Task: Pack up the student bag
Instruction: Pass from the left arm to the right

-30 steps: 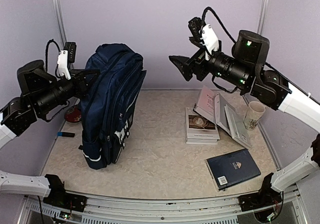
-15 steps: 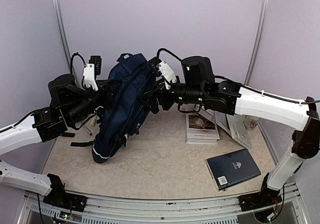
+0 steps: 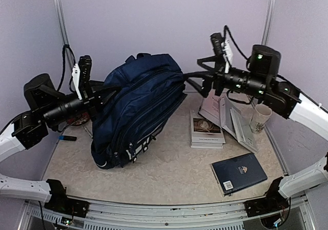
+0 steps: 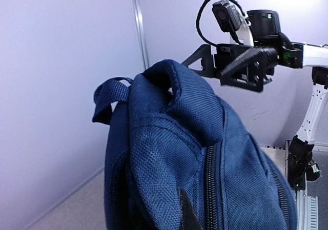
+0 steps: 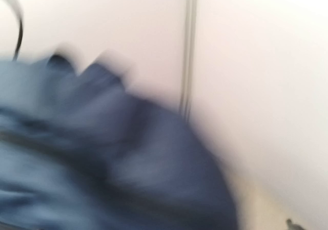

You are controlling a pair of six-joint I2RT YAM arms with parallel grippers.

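The student bag [image 3: 143, 104] is a large navy backpack, tipped over to the right with its base on the table at the left. My left gripper [image 3: 105, 93] is shut on fabric at the bag's upper left side. In the left wrist view the student bag [image 4: 164, 153] fills the lower middle, and only one black fingertip [image 4: 188, 217] of my left gripper shows beside a zip. My right gripper [image 3: 193, 75] hangs open in the air at the bag's top right corner. It also shows as the right gripper [image 4: 205, 68] beyond the bag's handle. The right wrist view is blurred, showing the student bag [image 5: 102, 179] and the pale wall behind it.
A stack of books [image 3: 206, 130] and leaning booklets [image 3: 233, 118] lie at the right. A paper cup [image 3: 261, 118] stands by the right wall. A flat navy hardcover book [image 3: 239, 172] lies at the front right. A red object [image 3: 77, 120] and a small dark stick [image 3: 67, 138] sit at the left.
The bag went from upright to tipped over to the right. The right arm swung in to the bag's top, then pulled back to the right. The left gripper stayed shut on the bag.
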